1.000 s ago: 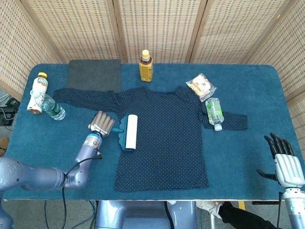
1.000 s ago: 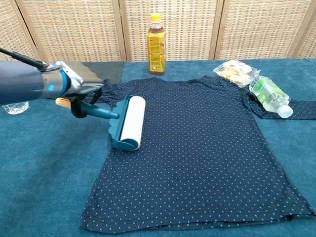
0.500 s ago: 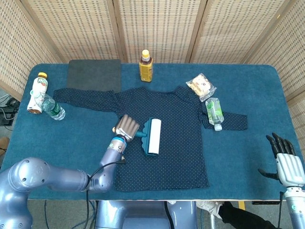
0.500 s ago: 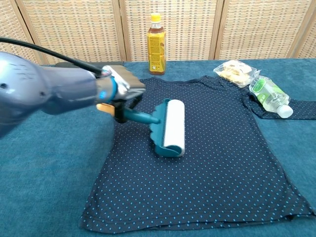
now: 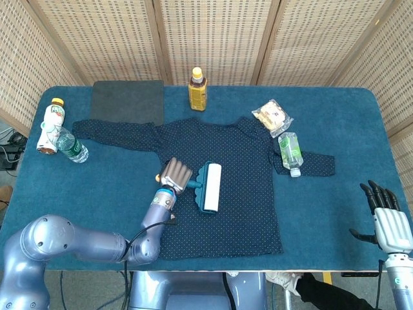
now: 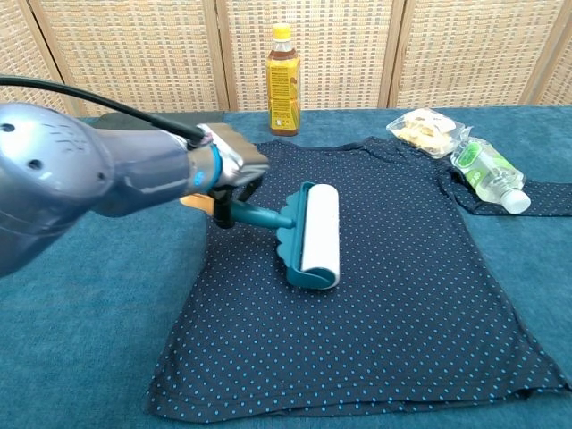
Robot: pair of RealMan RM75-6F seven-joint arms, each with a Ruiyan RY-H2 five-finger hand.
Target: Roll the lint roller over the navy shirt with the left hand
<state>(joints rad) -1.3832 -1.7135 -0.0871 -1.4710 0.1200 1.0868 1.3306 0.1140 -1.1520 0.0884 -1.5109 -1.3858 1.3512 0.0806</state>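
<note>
The navy dotted shirt [image 5: 226,194] [image 6: 393,295] lies flat across the middle of the blue table. A teal lint roller with a white roll [image 5: 210,186] [image 6: 317,234] rests on the shirt's left-centre part. My left hand [image 5: 174,175] [image 6: 228,170] grips its teal handle from the left, fingers wrapped around it. My right hand [image 5: 386,219] hangs at the table's near right corner with its fingers spread and nothing in it; the chest view does not show it.
An amber drink bottle [image 5: 197,89] [image 6: 282,82] stands behind the shirt. A snack bag [image 5: 272,115] and a clear bottle [image 5: 291,153] lie on the right sleeve. Two bottles [image 5: 55,132] sit at the far left. A dark mat [image 5: 126,101] lies behind the left sleeve.
My left hand has pushed the roller rightward, from the shirt's left edge onto its left-centre part; in the last half second it crept only slightly further. The right hand has stayed put.
</note>
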